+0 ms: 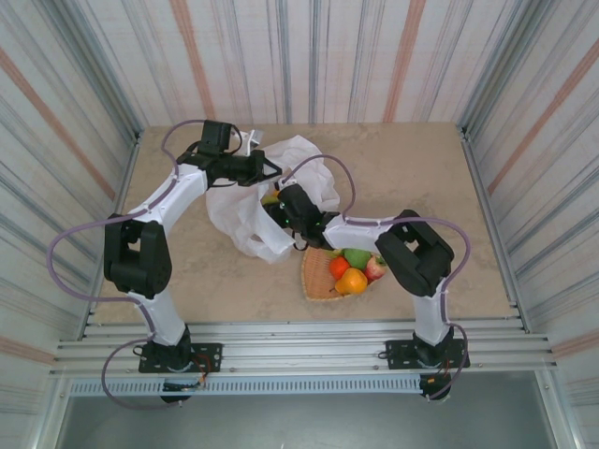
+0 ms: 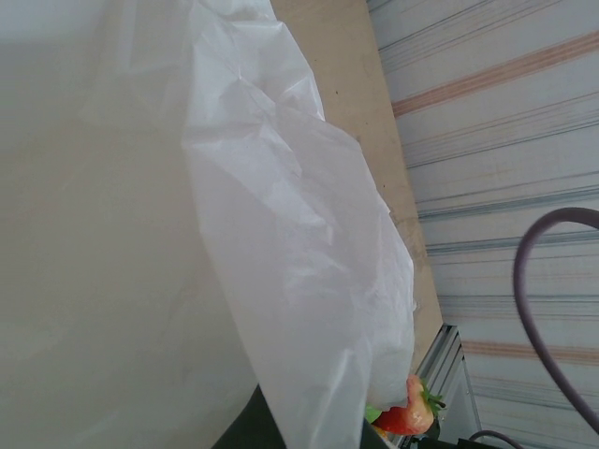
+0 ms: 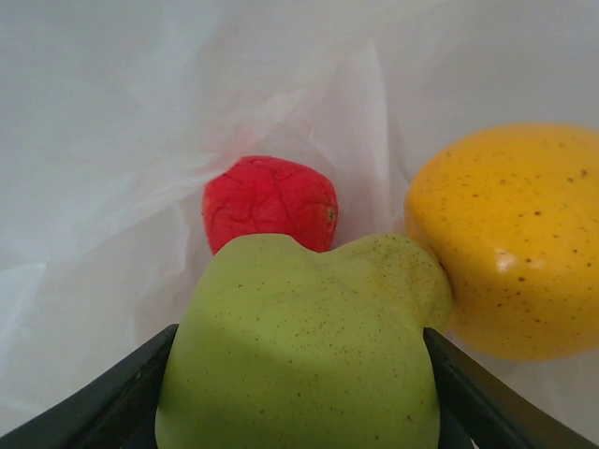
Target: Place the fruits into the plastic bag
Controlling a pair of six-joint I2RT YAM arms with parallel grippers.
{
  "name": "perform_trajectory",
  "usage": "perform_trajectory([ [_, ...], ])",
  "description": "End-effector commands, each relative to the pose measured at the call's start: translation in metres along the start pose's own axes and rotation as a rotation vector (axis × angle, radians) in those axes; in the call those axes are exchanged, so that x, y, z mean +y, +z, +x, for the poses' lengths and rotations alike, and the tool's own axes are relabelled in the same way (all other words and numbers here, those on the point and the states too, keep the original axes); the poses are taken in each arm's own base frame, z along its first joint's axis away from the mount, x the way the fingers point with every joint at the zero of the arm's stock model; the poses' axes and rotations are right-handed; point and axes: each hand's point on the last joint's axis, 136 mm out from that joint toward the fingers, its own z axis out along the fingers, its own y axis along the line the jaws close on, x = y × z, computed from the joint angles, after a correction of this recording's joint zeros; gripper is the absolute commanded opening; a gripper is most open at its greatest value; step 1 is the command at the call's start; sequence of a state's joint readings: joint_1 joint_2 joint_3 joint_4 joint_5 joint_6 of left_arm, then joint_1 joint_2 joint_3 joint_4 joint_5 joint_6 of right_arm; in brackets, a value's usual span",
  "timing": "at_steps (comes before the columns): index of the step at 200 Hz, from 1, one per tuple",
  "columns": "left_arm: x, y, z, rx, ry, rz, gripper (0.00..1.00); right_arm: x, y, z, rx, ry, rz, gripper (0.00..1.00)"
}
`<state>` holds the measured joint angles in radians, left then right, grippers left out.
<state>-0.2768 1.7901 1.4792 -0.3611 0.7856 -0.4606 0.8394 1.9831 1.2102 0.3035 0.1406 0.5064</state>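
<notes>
The white plastic bag (image 1: 245, 210) lies crumpled at the table's middle back. My left gripper (image 1: 270, 169) is shut on its upper edge, and the thin film (image 2: 290, 243) runs down between the dark fingers (image 2: 245, 430). My right gripper (image 1: 279, 202) reaches into the bag's mouth, opening around a speckled green fruit (image 3: 299, 346). Just past it inside the bag lie a red fruit (image 3: 270, 202) and a yellow-orange fruit (image 3: 513, 238). More fruits sit on the woven tray: a green one (image 1: 357, 256), a red-orange one (image 1: 339, 267), an orange one (image 1: 353, 281) and a red apple (image 1: 376, 269). A strawberry (image 2: 413, 412) peeks out below the bag.
The tan woven tray (image 1: 316, 281) rests at the front centre, right of the bag and under the right arm's forearm. Striped walls close in the table on three sides. A purple cable (image 2: 524, 281) loops beside the left wrist.
</notes>
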Motion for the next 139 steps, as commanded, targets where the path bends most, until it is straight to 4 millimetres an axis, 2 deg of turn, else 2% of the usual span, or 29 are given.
perform_trajectory([
  [1, -0.01, 0.0, -0.002, 0.001, 0.011, 0.028, 0.0, 0.0, 0.013, -0.016, -0.065, 0.059, 0.007, 0.64],
  [29, -0.01, 0.0, -0.002, -0.001, 0.01, 0.027, 0.0, 0.003, 0.022, -0.018, -0.074, 0.068, -0.038, 0.69],
  [66, -0.01, -0.001, -0.002, -0.001, 0.009, 0.027, 0.0, 0.001, 0.025, -0.016, -0.069, 0.067, -0.046, 0.77],
  [97, -0.01, -0.001, -0.003, -0.003, 0.008, 0.027, 0.0, 0.003, 0.022, -0.019, -0.07, 0.067, -0.068, 0.84],
  [139, -0.01, -0.002, -0.004, -0.005, 0.009, 0.028, 0.01, 0.007, 0.008, -0.026, -0.072, 0.047, -0.088, 0.85],
])
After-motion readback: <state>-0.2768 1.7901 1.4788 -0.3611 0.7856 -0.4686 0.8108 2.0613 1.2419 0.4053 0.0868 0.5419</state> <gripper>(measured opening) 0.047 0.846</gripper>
